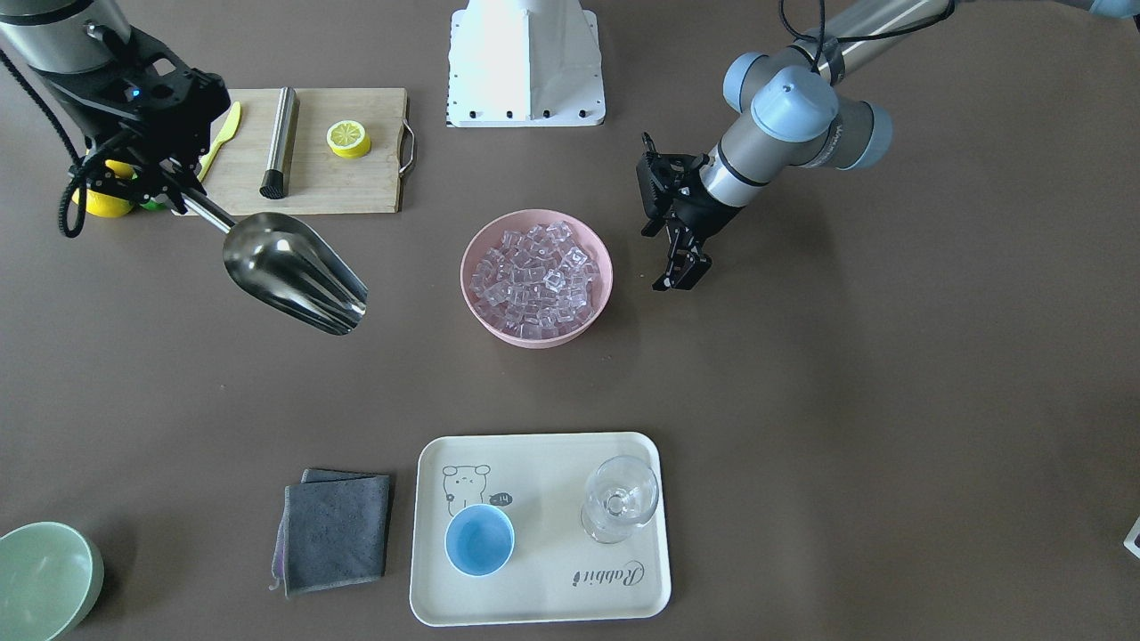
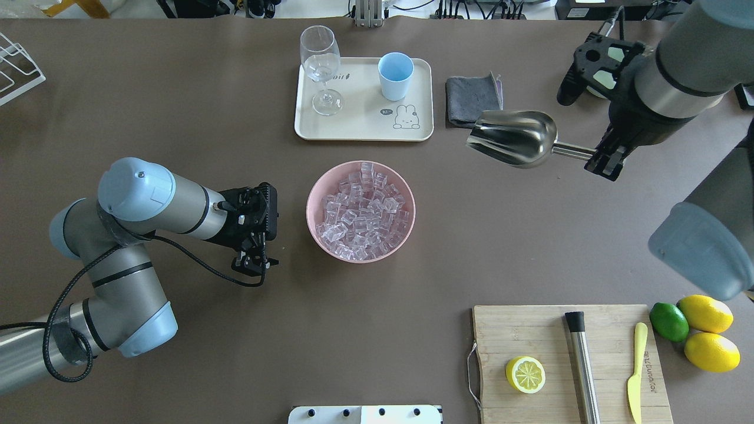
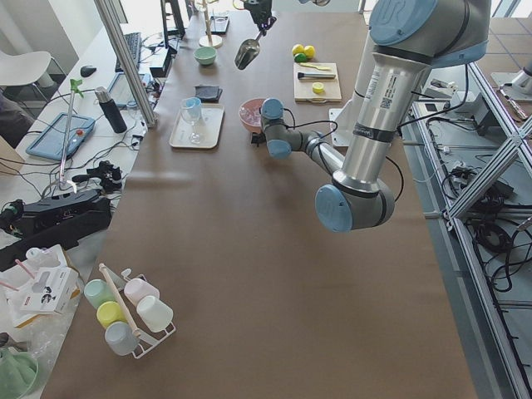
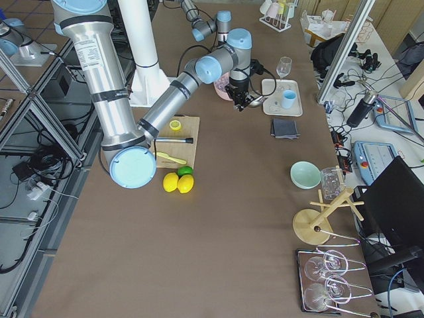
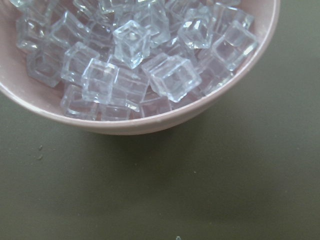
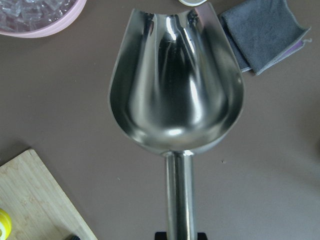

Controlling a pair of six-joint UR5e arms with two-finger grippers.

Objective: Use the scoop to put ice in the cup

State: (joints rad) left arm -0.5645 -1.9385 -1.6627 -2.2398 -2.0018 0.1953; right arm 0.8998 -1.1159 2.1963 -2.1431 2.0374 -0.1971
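The ice point(image 1: 537, 276) fills a pink bowl point(image 1: 534, 339) at the table's middle; it also shows in the overhead view point(image 2: 362, 212) and close up in the left wrist view point(image 5: 130, 65). The light-blue cup point(image 1: 479, 539) stands upright and empty on a cream tray point(image 1: 552, 588). My right gripper point(image 1: 180, 192) is shut on the rod handle of the silver scoop point(image 1: 294, 271). It holds the scoop in the air, beside the bowl and apart from it. The scoop's trough point(image 6: 175, 85) is empty. My left gripper point(image 1: 681, 274) hangs low beside the bowl's other side, empty, fingers wide open.
A clear stemmed glass point(image 1: 619, 499) shares the tray with the cup. A grey cloth point(image 1: 334, 530) lies beside the tray. A wooden board point(image 1: 321, 178) holds a lemon half, a steel cylinder and a yellow knife. A pale green bowl point(image 1: 40, 579) sits at a corner.
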